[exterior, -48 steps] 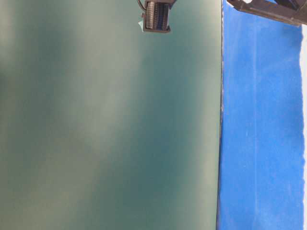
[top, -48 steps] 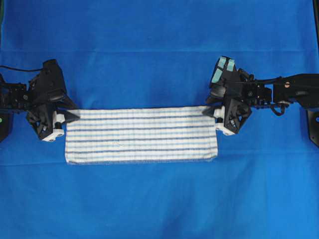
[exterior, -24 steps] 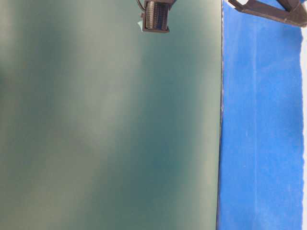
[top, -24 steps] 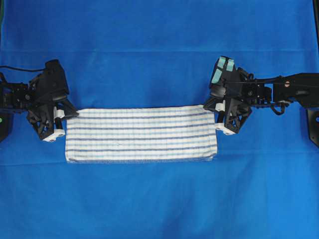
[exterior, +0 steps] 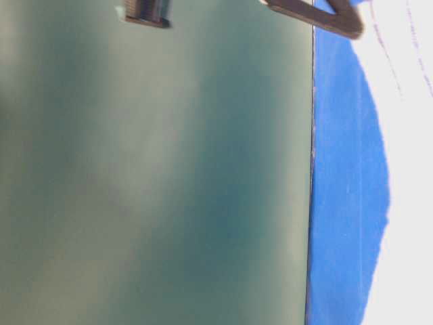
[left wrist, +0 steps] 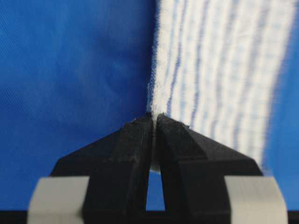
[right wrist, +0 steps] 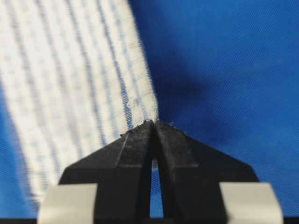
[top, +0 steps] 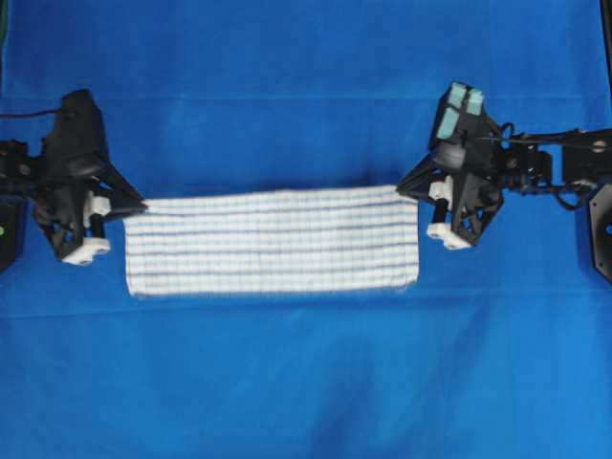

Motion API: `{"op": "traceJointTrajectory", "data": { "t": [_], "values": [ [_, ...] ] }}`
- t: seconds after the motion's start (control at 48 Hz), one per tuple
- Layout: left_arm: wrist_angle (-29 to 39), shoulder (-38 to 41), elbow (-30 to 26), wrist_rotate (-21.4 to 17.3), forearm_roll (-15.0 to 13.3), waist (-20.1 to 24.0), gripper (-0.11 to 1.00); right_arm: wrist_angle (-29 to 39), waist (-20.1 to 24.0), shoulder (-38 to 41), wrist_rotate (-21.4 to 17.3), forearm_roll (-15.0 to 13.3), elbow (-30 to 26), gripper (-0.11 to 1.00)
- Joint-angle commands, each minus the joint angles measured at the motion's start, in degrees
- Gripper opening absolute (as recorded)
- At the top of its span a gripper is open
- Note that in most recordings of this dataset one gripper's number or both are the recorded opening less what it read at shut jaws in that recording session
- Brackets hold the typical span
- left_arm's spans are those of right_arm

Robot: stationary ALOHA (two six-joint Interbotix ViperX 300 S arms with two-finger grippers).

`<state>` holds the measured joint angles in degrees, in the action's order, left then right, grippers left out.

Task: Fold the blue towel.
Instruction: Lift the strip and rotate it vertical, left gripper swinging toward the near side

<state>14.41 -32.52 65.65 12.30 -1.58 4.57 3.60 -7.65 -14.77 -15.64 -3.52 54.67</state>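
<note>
L end effector (top: 141, 204) & R end effector (top: 403, 185): both clamped tight, arms facing inward.

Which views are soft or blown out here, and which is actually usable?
Overhead: sharp, evenly lit, blue towel crisp. Table-level: mostly blurred green, towel overexposed white at right. Left wrist: left gripper in focus, stripes smeared. Right wrist: right gripper sharp, cloth beyond soft, a shadow on the tablecloth.

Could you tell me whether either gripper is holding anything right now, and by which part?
Both hold the blue towel: the left gripper is shut on its far left corner, and the right gripper is shut on its far right corner.
</note>
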Motion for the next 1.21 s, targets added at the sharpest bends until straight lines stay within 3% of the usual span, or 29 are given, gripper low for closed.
{"op": "traceJointTrajectory", "data": {
  "t": [0.0,0.271,0.542,0.834,1.189],
  "values": [
    [1.2,-3.6,-1.5,0.0,-0.1,-0.7,0.02,1.3,0.2,-4.0,0.1,-0.2,-1.5,0.02],
    [1.8,-9.8,-1.8,0.3,-0.1,-3.3,0.02,3.7,1.3,-9.8,0.1,-0.2,-2.9,0.02],
    [-2.5,-7.9,-2.5,0.9,-0.1,-5.2,0.02,3.1,0.6,-7.7,0.1,-1.5,-4.6,0.02],
    [-14.2,5.4,-8.9,0.0,-0.1,-11.4,0.02,2.8,-5.6,-0.5,0.1,-5.3,-11.7,0.02],
    [-16.3,23.5,-26.8,-0.8,0.2,-16.2,0.02,3.2,-13.8,5.2,0.1,-11.3,-19.8,0.02]
  ]
}}
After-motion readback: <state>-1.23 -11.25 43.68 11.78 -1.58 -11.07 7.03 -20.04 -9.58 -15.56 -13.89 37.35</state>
